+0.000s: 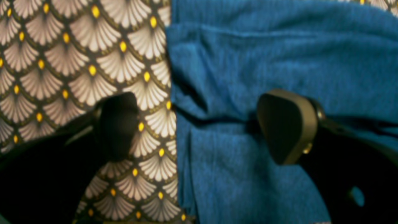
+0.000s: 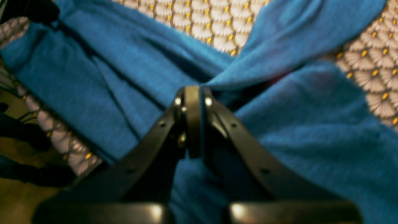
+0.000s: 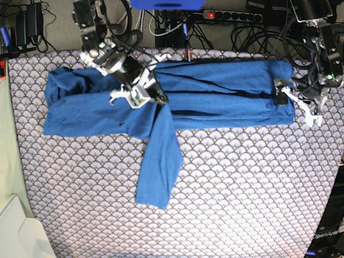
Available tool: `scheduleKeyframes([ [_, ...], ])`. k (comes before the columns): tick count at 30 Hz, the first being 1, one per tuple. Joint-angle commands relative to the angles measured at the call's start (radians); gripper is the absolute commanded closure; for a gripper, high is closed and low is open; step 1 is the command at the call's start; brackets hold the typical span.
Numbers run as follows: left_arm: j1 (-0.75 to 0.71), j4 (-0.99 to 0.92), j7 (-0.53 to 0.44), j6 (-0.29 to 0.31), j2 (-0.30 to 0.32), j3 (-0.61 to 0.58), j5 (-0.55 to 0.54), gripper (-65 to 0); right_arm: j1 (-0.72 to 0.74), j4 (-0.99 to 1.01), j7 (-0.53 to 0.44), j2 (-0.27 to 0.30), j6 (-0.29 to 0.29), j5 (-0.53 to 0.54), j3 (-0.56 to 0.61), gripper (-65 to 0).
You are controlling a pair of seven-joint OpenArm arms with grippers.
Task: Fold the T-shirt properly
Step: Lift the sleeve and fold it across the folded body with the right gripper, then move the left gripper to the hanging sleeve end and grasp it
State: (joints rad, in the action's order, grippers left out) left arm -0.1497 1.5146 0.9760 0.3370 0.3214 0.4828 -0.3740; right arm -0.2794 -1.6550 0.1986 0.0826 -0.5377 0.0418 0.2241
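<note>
Tablecloth | right gripper clenches T-shirt | left gripper released, astride edge

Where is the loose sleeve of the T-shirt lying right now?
In the base view the sleeve hangs down left of centre, below the right gripper, onto the patterned tablecloth.

The T-shirt lies across the tablecloth's far half, 1 sleeve hanging nearer.
</note>
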Motion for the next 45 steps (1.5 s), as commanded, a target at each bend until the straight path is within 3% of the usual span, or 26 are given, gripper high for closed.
scheduleKeyframes([
  [1, 0.012, 0.024, -0.012, 0.001, 0.020, 0.006, -0.007, -63.1, 0.007, -0.015, -0.029, -0.005, -0.003, 0.016, 0.018, 0.0],
  [22, 0.012, 0.065, -0.012, 0.001, 0.020, 0.006, -0.009, -63.1, 0.004, 0.028, -0.023, -0.001, -0.006, 0.016, 0.047, 0.0],
  [24, 0.011, 0.086, -0.012, 0.001, 0.020, 0.006, -0.009, -63.2, 0.004, 0.036, -0.023, -0.001, -0.006, 0.016, 0.048, -2.9],
  [29, 0.012, 0.139, -0.012, -0.003, 0.020, 0.006, -0.003, -63.2, 0.002, 0.063, -0.023, 0.003, -0.008, 0.016, 0.048, -19.2],
  [32, 0.020, 0.165, -0.012, 0.001, 0.020, 0.004, -0.001, -63.3, -0.022, 0.054, -0.027, 0.003, -0.008, 0.016, 0.050, -25.6],
  [39, 0.097, 0.240, -0.021, 0.003, 0.012, -0.003, -0.010, -63.3, -0.048, 0.003, -0.027, 0.001, -0.008, 0.017, 0.053, -27.3],
  [43, 0.218, 0.234, -0.022, 0.003, -0.049, -0.016, -0.006, -63.3, -0.068, -0.060, -0.023, 0.006, -0.003, 0.016, 0.036, -27.3],
  [45, 0.290, 0.226, -0.022, 0.003, -0.074, -0.100, 0.000, -63.3, -0.088, -0.095, -0.023, 0.019, -0.003, 0.016, -0.001, -27.3],
])
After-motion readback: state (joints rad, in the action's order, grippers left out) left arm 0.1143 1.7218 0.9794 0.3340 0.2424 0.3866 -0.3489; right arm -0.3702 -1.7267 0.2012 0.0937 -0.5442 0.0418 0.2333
